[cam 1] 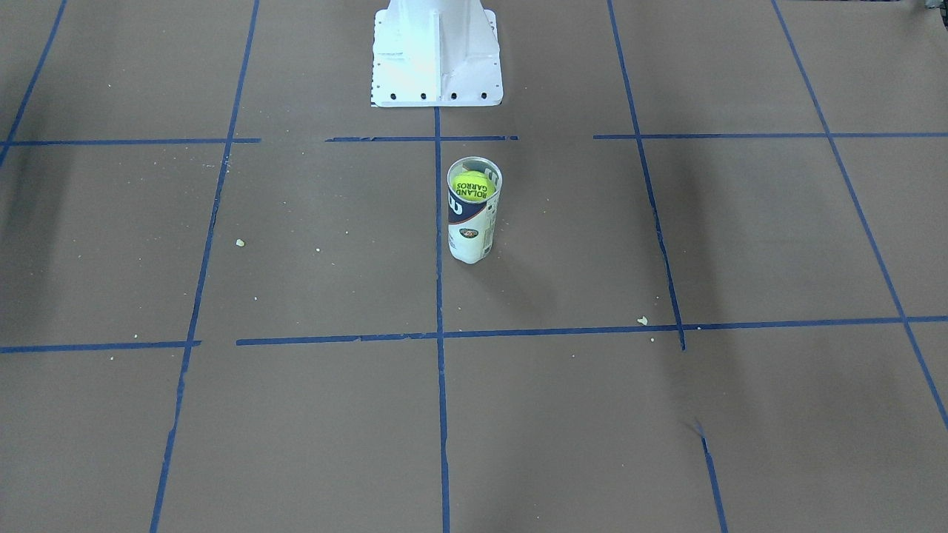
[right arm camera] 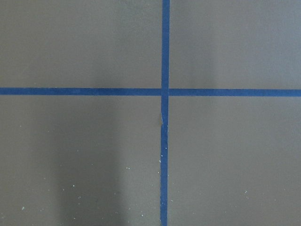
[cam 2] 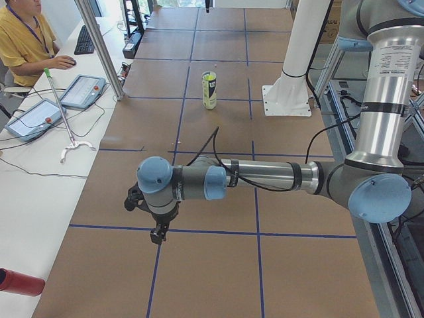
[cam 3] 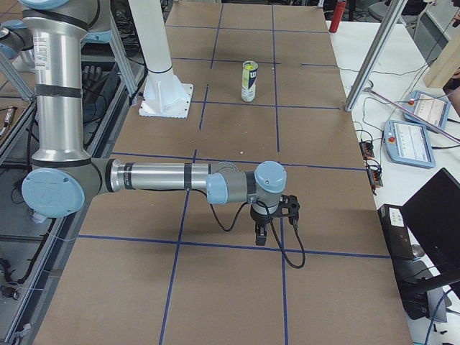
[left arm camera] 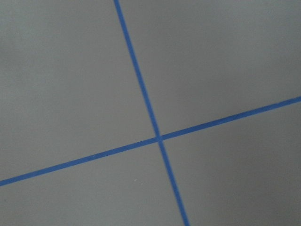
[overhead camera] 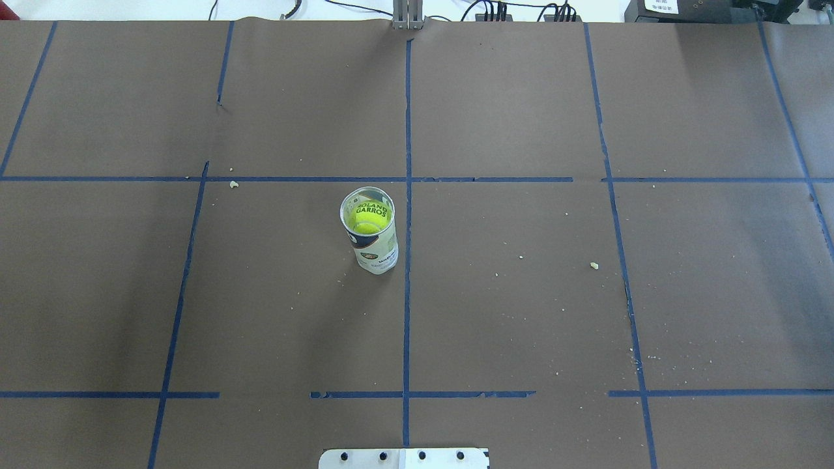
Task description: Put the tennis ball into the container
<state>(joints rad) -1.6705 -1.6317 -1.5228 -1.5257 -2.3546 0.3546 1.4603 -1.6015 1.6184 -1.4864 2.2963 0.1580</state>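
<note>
the tennis ball (cam 1: 473, 185) sits inside the upright container (cam 1: 471, 231) at mid-tabletop (cam 1: 666, 444), near the white base (cam 1: 437, 59). both arms hang well apart from it. whether the left tool (cam 2: 158, 233) and right tool (cam 3: 261, 236) are released or clenched cannot be told. the job looks done and the tube is best left alone.

brown table (overhead camera: 521, 293), blue tape grid (overhead camera: 407, 260)

container (overhead camera: 378, 253) upright mid-table, tennis ball (overhead camera: 367, 221) plugging its mouth
</note>
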